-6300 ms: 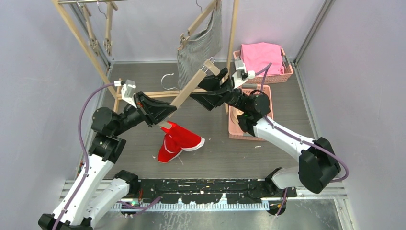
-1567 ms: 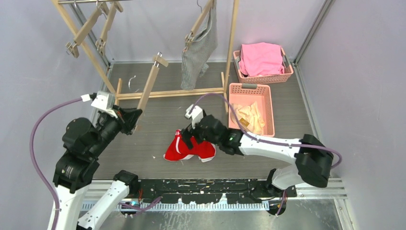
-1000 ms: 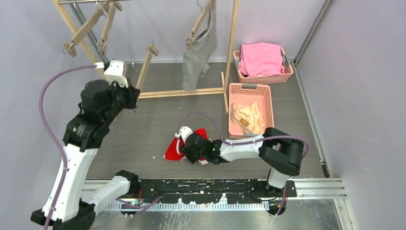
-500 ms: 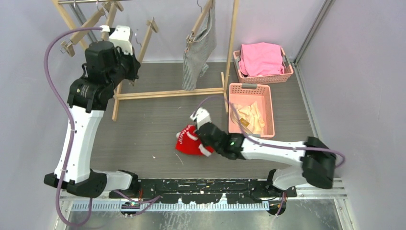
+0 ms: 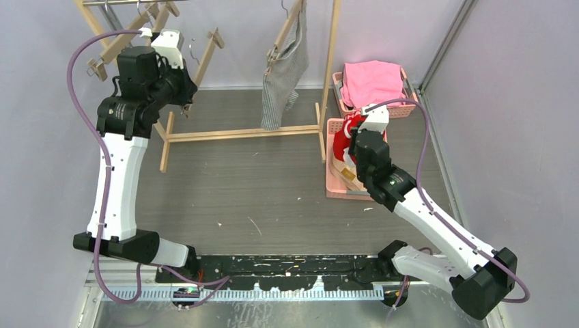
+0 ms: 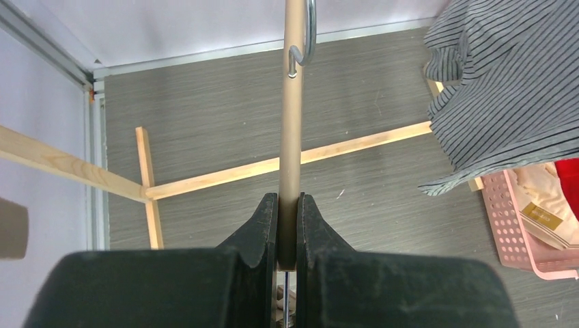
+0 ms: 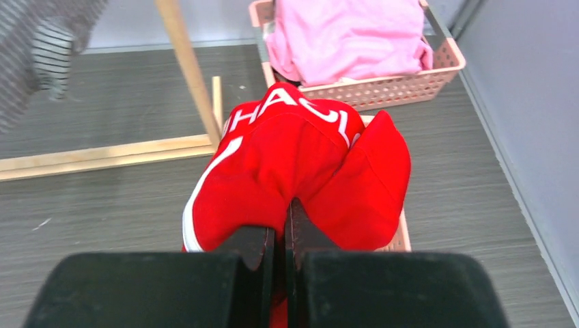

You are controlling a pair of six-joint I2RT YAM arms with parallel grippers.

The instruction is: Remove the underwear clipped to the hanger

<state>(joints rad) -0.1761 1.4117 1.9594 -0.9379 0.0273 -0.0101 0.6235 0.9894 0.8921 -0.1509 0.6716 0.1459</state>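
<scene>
Two grips going on at once: the left gripper (image 6: 288, 205) is raised at the far left by the wooden rack (image 5: 239, 132), jaws clenched on the bar of a wooden hanger (image 6: 292, 123) whose metal hook (image 6: 307, 34) shows at the far end; the right gripper (image 7: 281, 229) is pinched tight on the red underwear (image 7: 293, 164) - white trim and lettering facing its camera - and holds it up in the air; from the top view that red piece sits over the far end of the nearer pink basket (image 5: 331, 188); the cream underwear (image 5: 345, 174) lies crumpled inside that same basket; the striped underwear (image 5: 281, 75) hangs clipped to a second hanger (image 5: 287, 31) on the rack, well apart from both grippers; the pink cloth (image 7: 341, 37) fills the farther basket (image 7: 410, 85), just behind the nearer one - the two baskets sit end to end on the right of the grey table (image 5: 225, 198).
</scene>
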